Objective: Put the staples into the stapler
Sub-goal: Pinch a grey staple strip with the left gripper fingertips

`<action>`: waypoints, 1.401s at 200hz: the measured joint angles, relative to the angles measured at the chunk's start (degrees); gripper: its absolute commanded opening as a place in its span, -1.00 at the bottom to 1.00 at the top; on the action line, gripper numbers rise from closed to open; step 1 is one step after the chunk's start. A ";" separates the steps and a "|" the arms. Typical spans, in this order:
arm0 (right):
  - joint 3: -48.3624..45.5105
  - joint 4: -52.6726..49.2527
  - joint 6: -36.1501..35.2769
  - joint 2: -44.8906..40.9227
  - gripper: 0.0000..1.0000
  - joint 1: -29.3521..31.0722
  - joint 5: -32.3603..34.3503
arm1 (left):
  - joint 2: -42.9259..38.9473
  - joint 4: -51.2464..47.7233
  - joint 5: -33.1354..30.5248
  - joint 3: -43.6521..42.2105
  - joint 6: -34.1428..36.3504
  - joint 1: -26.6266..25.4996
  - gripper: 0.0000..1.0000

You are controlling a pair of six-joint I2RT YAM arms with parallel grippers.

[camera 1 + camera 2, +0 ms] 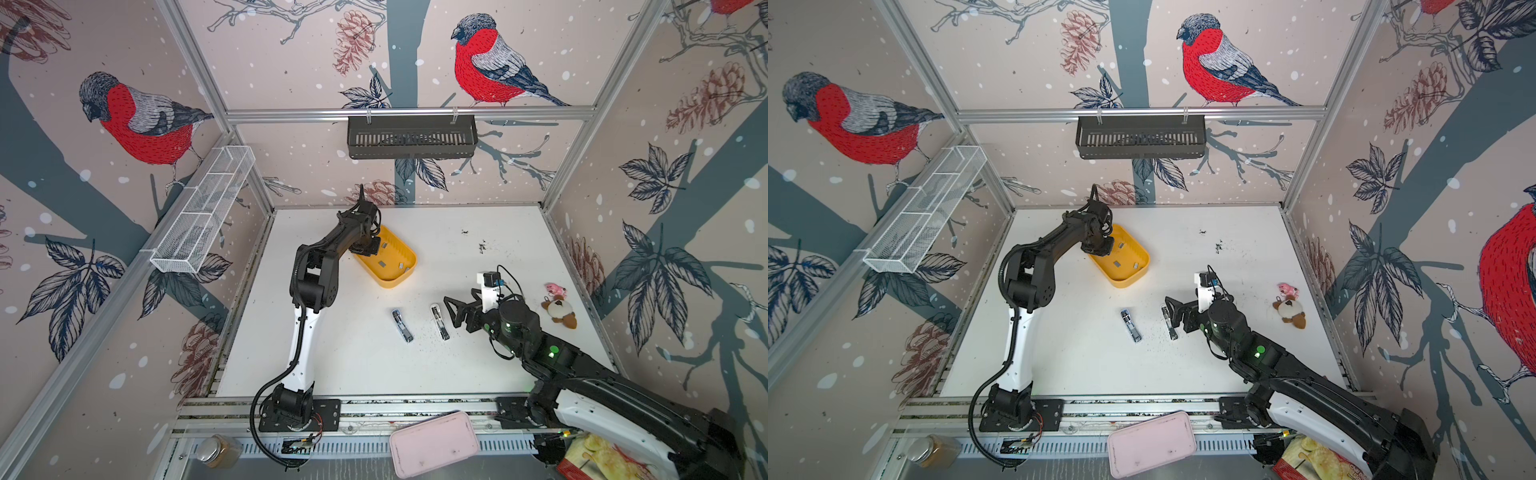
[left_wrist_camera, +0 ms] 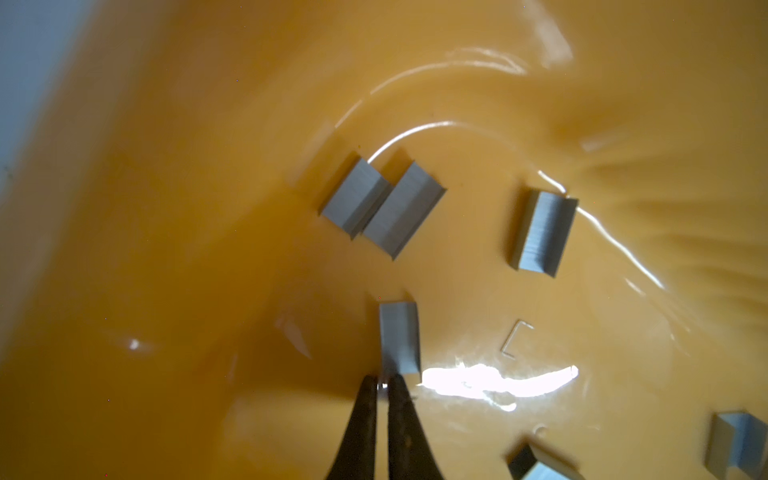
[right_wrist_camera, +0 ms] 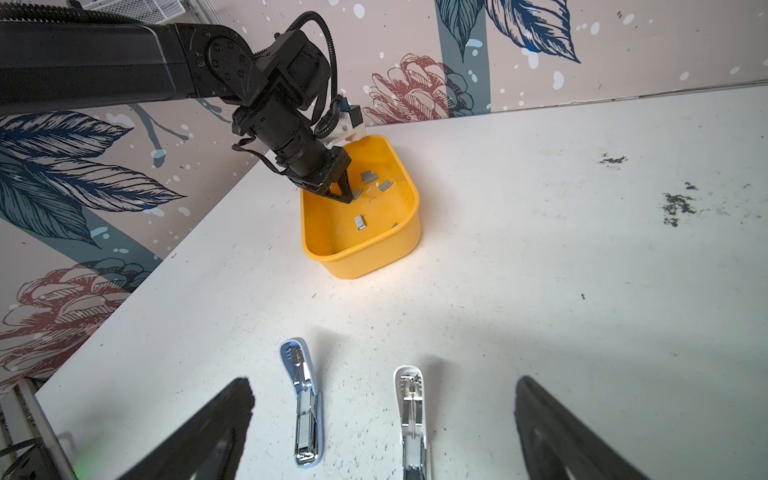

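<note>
The staples (image 2: 405, 210) are short, flat grey metal strips with folded-down sides and fine lines across the top. Six show in the left wrist view, two of them touching side by side. They lie scattered on the floor of a yellow tray (image 1: 390, 283), along with a single loose staple (image 2: 515, 338).

The left tool (image 2: 383, 384) reaches down into the tray. Its tips are pressed nearly together on the near corner of one strip (image 2: 399, 336), and metal glints between them.

In both top views the tray sits at about 12 o'clock on the white bench (image 1: 498, 257). A blue stapler (image 3: 305, 407) lies at 6 o'clock from the tray and a white stapler (image 3: 411, 415) at 5 o'clock. Both are swung open, and the blue one has a grey block in its channel.

The right tool (image 3: 384, 386) is spread wide just at 3 o'clock of the white stapler and holds nothing. A plush toy (image 1: 559, 311) lies farther out at 3 o'clock.
</note>
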 measured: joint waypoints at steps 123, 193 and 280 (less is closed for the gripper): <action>-0.13 -0.02 0.04 -0.17 0.97 -0.11 0.07 | 1.38 0.33 0.55 2.51 -1.05 0.00 -0.78; -0.42 0.00 0.04 -0.07 0.96 -0.63 0.04 | 3.15 -0.55 0.52 6.23 -1.14 0.00 -0.77; -0.42 -0.02 0.04 -0.04 0.97 -0.76 0.04 | 4.85 -0.72 0.52 8.28 -1.11 0.00 -0.83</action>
